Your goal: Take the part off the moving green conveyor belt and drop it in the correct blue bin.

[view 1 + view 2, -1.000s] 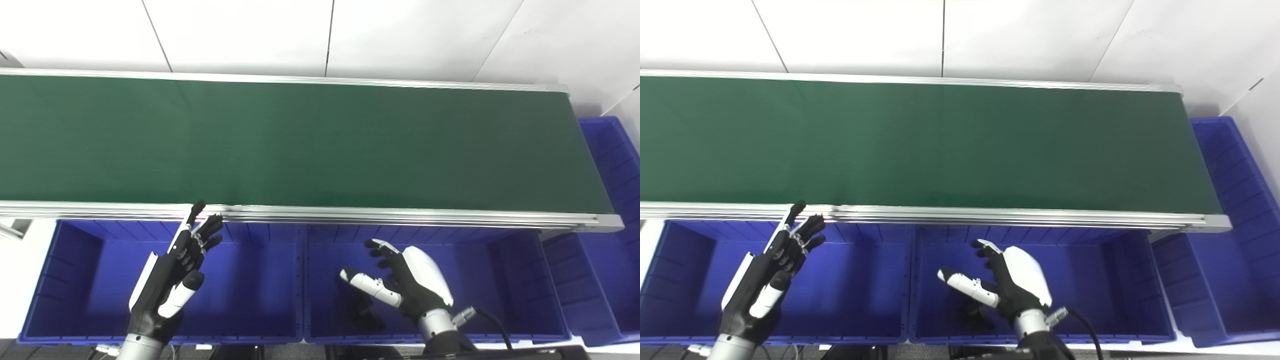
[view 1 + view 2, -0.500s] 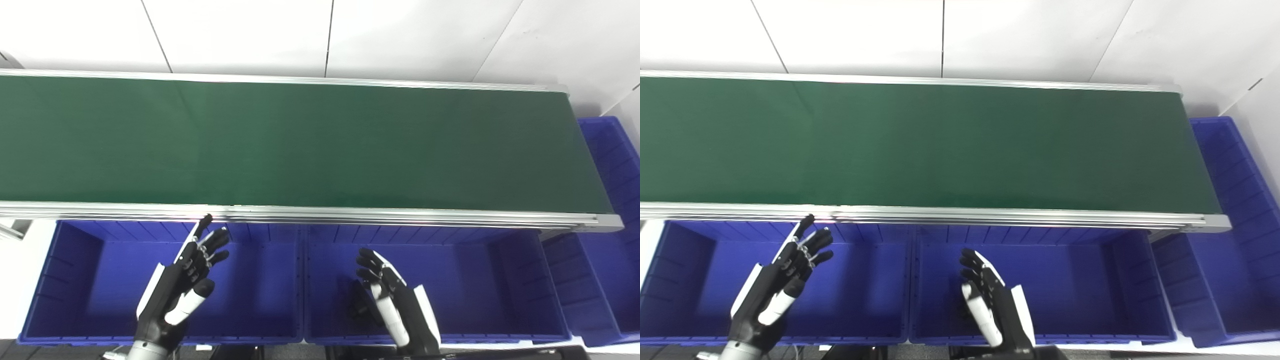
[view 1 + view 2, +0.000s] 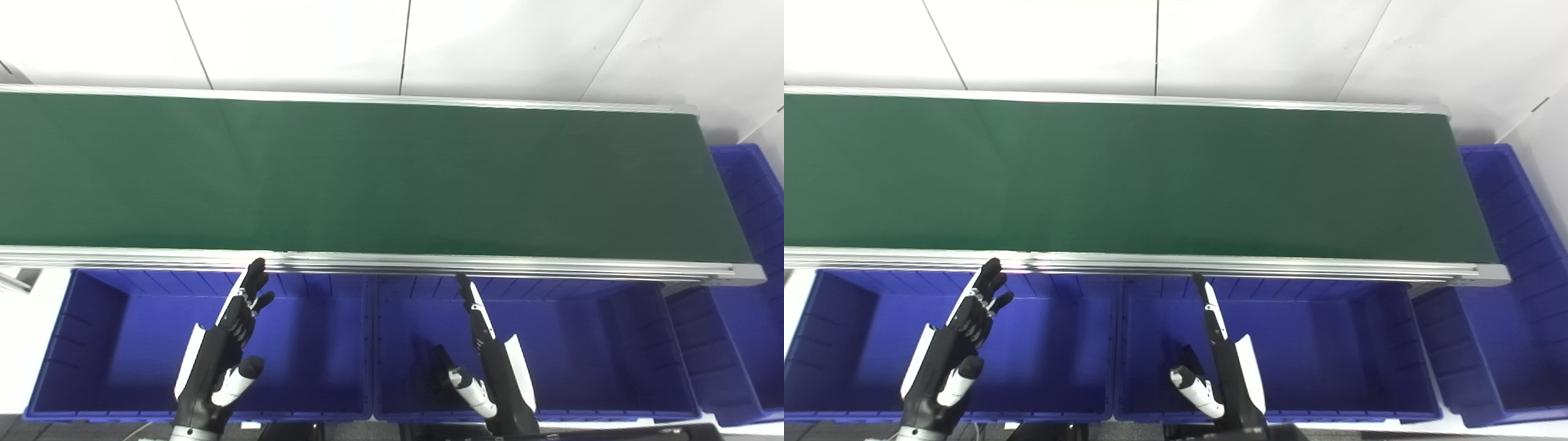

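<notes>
While no part shows anywhere on the long green conveyor belt, both hands wait below its near aluminium rail, over the bins. Left black-and-white robot hand: released, fingers straight and apart, tips just short of the rail, above the left blue plastic bin, nothing held. Right black-and-white robot hand: likewise released, turned edge-on, fingers stretched toward the rail, thumb out to the side, nothing grasped. A small dark part lies on the floor of the middle blue plastic bin, near its left wall, just beside the right thumb; too dim to make out its shape. A third blue plastic bin stands past the belt's right end.

Judged step: drop finished, part already binned, hands at the ready for another piece. Next move, should one come along the belt: reach over the near rail, time the grasp to the belt's travel, close on the part, carry back over the matching bin. Risk: a late reach, with the piece running off the right end.
</notes>
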### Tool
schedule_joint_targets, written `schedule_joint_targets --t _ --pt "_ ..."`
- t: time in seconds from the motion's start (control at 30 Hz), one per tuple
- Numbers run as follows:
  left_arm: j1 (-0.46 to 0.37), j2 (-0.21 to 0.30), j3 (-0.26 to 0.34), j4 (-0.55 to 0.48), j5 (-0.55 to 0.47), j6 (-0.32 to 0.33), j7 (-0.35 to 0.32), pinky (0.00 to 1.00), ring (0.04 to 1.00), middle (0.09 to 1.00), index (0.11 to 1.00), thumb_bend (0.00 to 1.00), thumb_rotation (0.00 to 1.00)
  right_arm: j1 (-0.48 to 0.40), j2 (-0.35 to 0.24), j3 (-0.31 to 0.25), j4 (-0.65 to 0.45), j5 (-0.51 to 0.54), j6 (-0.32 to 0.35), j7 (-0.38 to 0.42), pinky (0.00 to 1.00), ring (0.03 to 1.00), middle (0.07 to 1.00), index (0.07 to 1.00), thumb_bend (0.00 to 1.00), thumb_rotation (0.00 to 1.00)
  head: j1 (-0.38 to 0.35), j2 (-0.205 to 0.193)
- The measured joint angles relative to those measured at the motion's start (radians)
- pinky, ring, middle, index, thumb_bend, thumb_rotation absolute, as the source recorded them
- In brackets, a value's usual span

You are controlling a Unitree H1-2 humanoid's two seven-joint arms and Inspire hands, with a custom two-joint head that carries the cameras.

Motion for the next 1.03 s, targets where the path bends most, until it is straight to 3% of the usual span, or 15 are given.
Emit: schedule_joint_targets --t 0.27,0.57,0.77,1.03 --pt "0.000 0.004 0.004 -0.005 -0.002 -0.002 -0.002 0.93 0.990 1.000 0.986 1.00 0.85 -0.012 -0.005 0.051 0.001 -0.001 0.000 -0.061 1.00 1.000 1.000 1.000 0.90 1.00 -0.018 0.025" --pt "0.001 0.006 0.003 -0.007 -0.002 -0.001 -0.003 0.92 0.979 1.000 0.980 1.00 0.86 -0.012 -0.012 0.062 0.000 0.003 0.000 -0.066 0.98 0.980 0.999 1.000 0.93 1.00 -0.018 0.018" --pt "0.001 0.005 0.007 -0.007 -0.001 -0.001 -0.002 0.91 0.970 1.000 0.974 1.00 0.86 -0.011 0.002 0.054 0.000 0.083 -0.001 -0.053 0.95 0.954 0.989 1.000 0.96 1.00 -0.015 0.020" --pt "0.001 0.003 0.004 -0.007 0.001 0.001 -0.002 0.91 0.978 1.000 0.983 1.00 0.86 -0.011 0.006 0.044 0.000 0.101 -0.001 -0.036 0.94 0.952 0.985 1.000 0.98 1.00 -0.002 0.014"
